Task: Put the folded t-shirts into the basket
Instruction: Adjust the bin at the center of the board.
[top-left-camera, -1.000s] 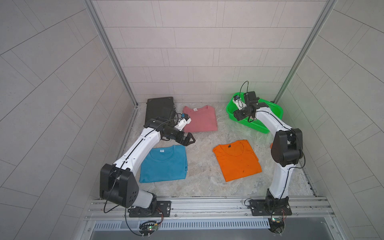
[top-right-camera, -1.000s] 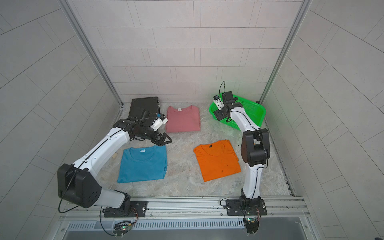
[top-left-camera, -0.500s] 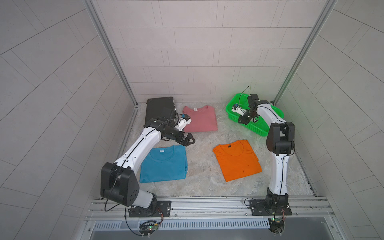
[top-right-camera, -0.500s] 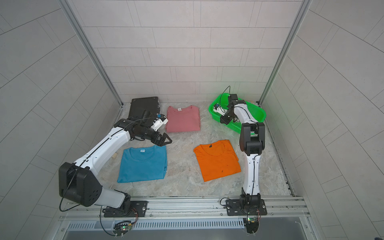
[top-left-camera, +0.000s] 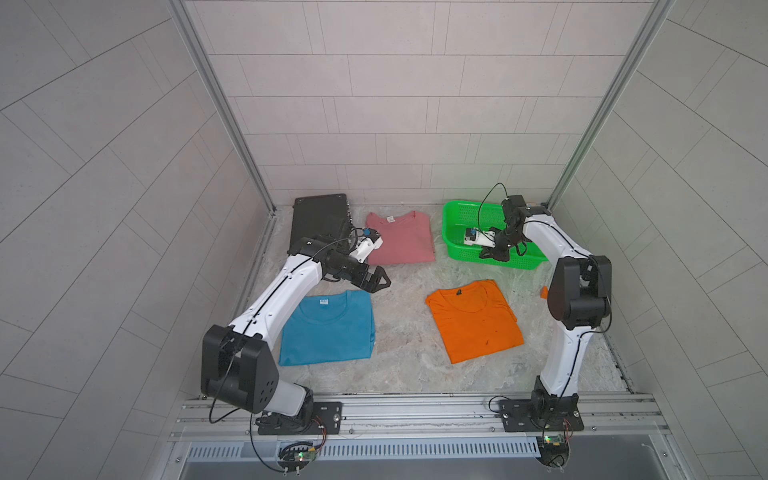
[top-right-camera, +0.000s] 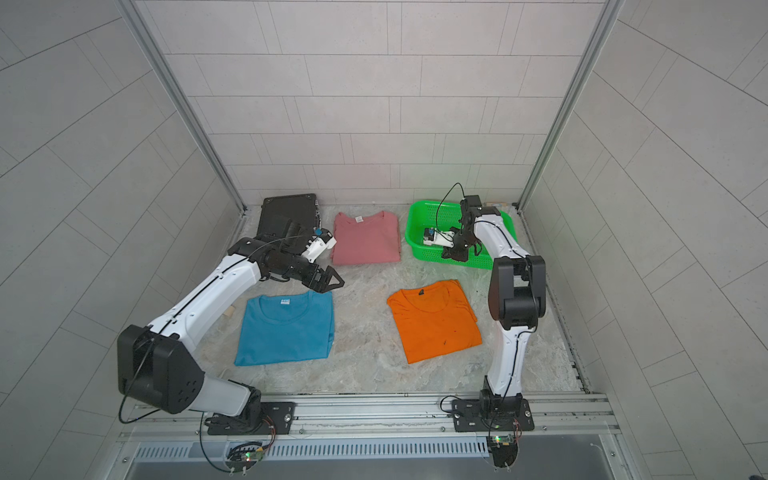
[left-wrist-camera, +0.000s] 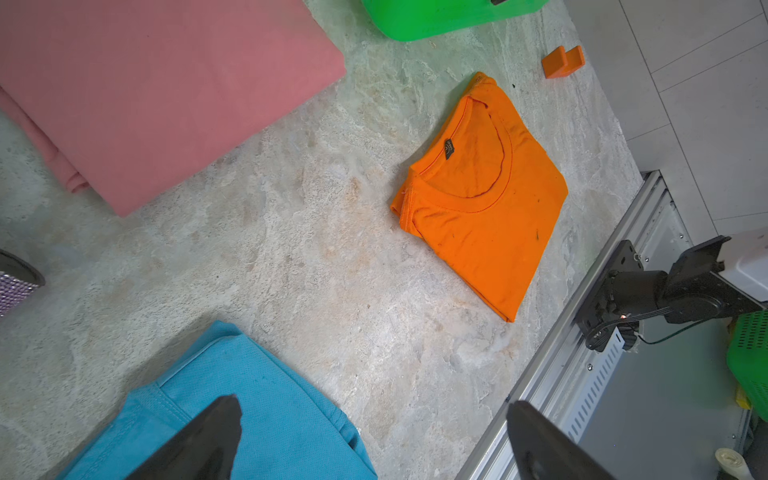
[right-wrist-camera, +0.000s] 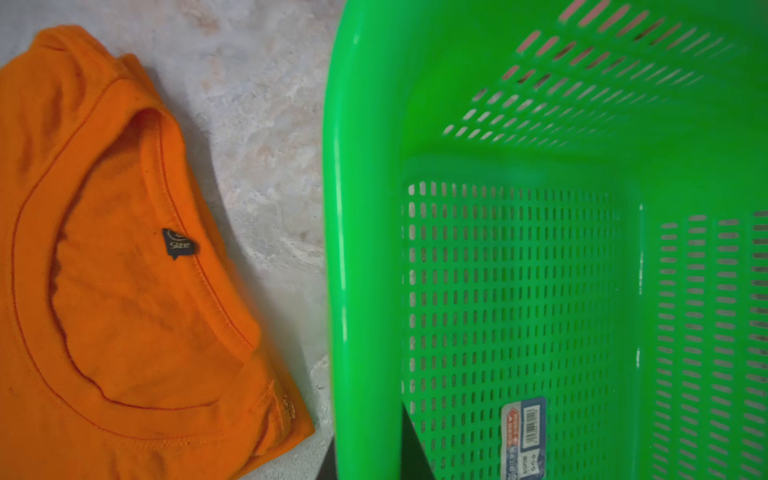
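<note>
Nearest, along the front edge: front rail (top-left-camera: 415, 405), carrying both arm bases.

Just beyond, on the pale mottled table (top-left-camera: 407, 374): teal-blue t-shirt (top-left-camera: 328, 332) on the left side, folded flat, collar toward the back wall, one edge hidden under the left arm. On the right side: bright orange t-shirt (top-left-camera: 473, 322), folded flat, turned a little askew, dark tag at the neck. Well apart from each other, bare stone pattern between.

Past the orange cloth's far corner, beside the right arm: small orange block (left-wrist-camera: 563, 62), resting on the table.

Next back: left gripper (top-left-camera: 376, 280), hovering by the teal-blue t-shirt's far right corner, short of the pink one. Jaws spread wide, gripping nothing. Seen from the left wrist as two dark fingertips (left-wrist-camera: 216, 432) far apart, one above teal cloth.

Farther back, mid-table: dusty pink t-shirt (top-left-camera: 401, 239), folded flat, white neck label (top-left-camera: 390, 218) toward the wall. Lies between black case (top-left-camera: 320, 218) on its left and green basket (top-left-camera: 459, 216) on its right, apart from both.

In the far right corner: the green basket itself, perforated, sticker (right-wrist-camera: 523, 432) inside. All three t-shirts on the table, outside it.

At the basket's near long wall: right gripper (top-left-camera: 494, 254), reaching down from above. Jaws closed narrow on that wall, green plastic pinched between one dark finger (right-wrist-camera: 411, 449) inside and another outside.
</note>
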